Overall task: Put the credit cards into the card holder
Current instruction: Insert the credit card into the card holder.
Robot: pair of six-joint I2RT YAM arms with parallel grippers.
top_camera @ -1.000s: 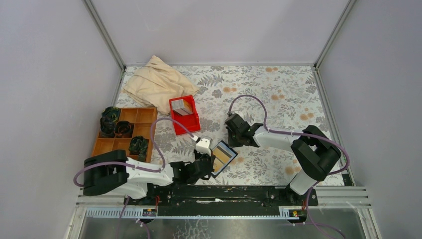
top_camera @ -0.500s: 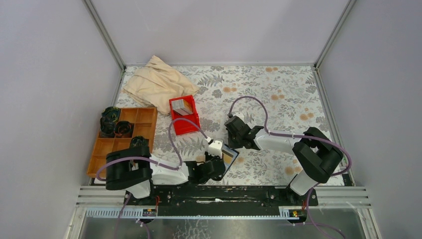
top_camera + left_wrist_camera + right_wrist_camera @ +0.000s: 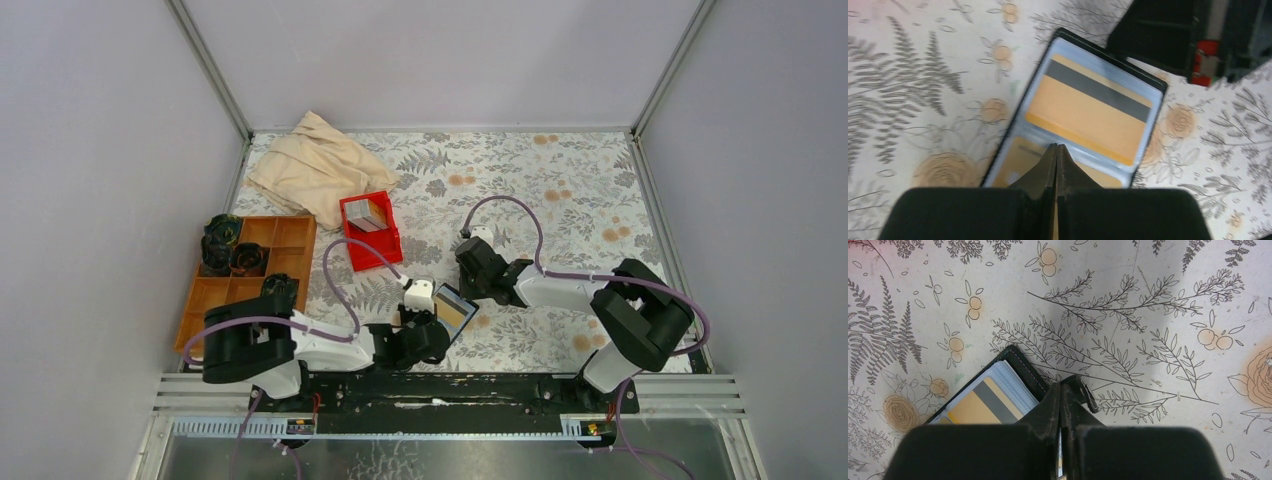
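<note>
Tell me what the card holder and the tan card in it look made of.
Card holder: matte black leather-like cover, real or faux unclear; clear plastic sleeves, going by their pale sheen. Tan card: likely smooth plastic, with a dark stripe.

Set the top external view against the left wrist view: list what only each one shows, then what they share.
Only top external: the red bin, the brown tray, the beige cloth, and the left arm and right arm whole.
Only left wrist: a second tan card in the lower pocket.
Both: the open card holder over the floral table cover, with the left fingers shut on its near half.
</note>
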